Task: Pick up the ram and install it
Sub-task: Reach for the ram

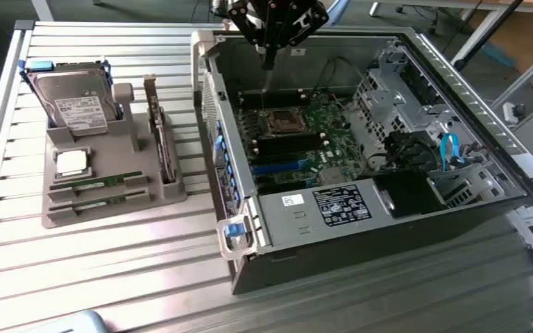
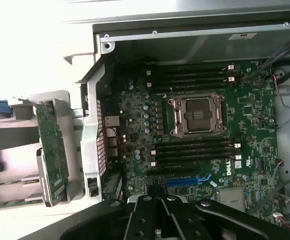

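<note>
Two ram sticks (image 1: 95, 182), thin green boards, lie in the front slots of the grey holder (image 1: 109, 156) on the exterior view's left. My gripper (image 1: 268, 66) hangs over the open computer case (image 1: 248, 229), far from the sticks, above the motherboard (image 1: 327, 128) near its back memory slots (image 1: 268, 97). Its fingers are shut with nothing between them. In the wrist view the gripper (image 2: 157, 220) looks down on the motherboard (image 2: 254, 115), its empty processor socket (image 2: 197, 115) and the black memory slots (image 2: 194, 150) on either side of it.
The holder also carries a hard drive (image 1: 77, 100), a silver processor chip (image 1: 70, 161) and an upright expansion card (image 1: 160, 135). Drive cages and cables (image 1: 447, 152) fill the case's right part. The slatted metal table (image 1: 91, 270) extends in front.
</note>
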Controlling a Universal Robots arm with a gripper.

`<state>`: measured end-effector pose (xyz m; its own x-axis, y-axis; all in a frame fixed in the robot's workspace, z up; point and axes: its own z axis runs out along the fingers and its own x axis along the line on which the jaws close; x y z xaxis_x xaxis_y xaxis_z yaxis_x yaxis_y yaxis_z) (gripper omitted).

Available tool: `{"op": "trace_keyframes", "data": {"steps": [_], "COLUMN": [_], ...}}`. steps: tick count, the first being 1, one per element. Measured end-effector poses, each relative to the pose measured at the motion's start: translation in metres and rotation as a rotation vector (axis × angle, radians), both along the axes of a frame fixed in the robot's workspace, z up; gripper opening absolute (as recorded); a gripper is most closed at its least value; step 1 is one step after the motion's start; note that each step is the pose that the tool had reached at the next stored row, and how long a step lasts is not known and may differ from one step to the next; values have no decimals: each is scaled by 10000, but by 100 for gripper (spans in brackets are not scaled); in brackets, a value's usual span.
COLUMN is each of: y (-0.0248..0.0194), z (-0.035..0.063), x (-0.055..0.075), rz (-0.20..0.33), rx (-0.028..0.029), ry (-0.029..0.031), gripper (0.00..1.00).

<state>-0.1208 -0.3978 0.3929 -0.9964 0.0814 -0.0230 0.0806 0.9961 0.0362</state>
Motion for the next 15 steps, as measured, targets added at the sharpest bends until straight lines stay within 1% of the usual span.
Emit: {"op": "trace_keyframes", "data": {"steps": [10,15], "y": [0,0], "z": [0,0], "x": [-48,-148], "rz": [0,-1], "rx": [0,0], "ry": [-1,-1], "gripper": [10,10]}}
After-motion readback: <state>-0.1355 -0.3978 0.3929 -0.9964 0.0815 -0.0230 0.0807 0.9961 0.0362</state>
